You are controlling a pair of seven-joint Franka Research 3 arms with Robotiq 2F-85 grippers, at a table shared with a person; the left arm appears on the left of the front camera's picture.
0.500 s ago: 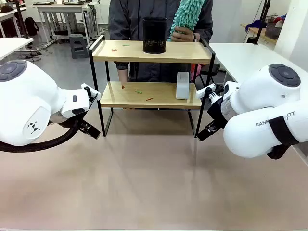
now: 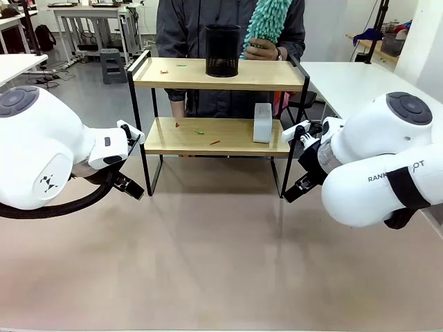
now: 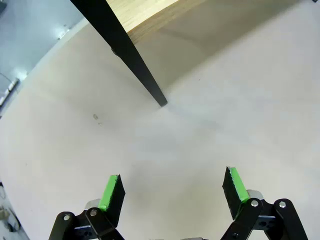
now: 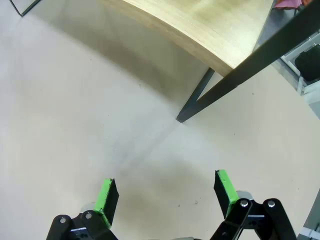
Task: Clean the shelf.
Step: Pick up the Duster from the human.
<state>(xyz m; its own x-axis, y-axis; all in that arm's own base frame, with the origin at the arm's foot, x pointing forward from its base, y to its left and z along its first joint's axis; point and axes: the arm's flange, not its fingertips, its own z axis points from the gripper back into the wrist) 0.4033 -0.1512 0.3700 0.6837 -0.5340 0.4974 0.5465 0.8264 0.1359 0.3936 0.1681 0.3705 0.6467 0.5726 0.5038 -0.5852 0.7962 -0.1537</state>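
Note:
The shelf (image 2: 218,135), two light wooden boards in a thin black frame, stands at the far middle of the table. Small bits of litter (image 2: 199,131) lie on both boards. A black mesh cup (image 2: 223,50) stands on the top board and a pale grey block (image 2: 262,123) on the lower one. Behind the shelf a person holds a teal fluffy duster (image 2: 268,19). My left gripper (image 3: 172,186) is open over bare table near a shelf leg (image 3: 130,55). My right gripper (image 4: 167,193) is open too, near the opposite shelf leg (image 4: 192,107).
The beige tabletop (image 2: 214,256) stretches free in front of the shelf. My two white arms flank it, the left arm (image 2: 48,149) and the right arm (image 2: 381,162). White tables (image 2: 346,79) and clutter stand farther back.
The person's hand with the duster has stayed nearly still behind the top board. Both arms are still.

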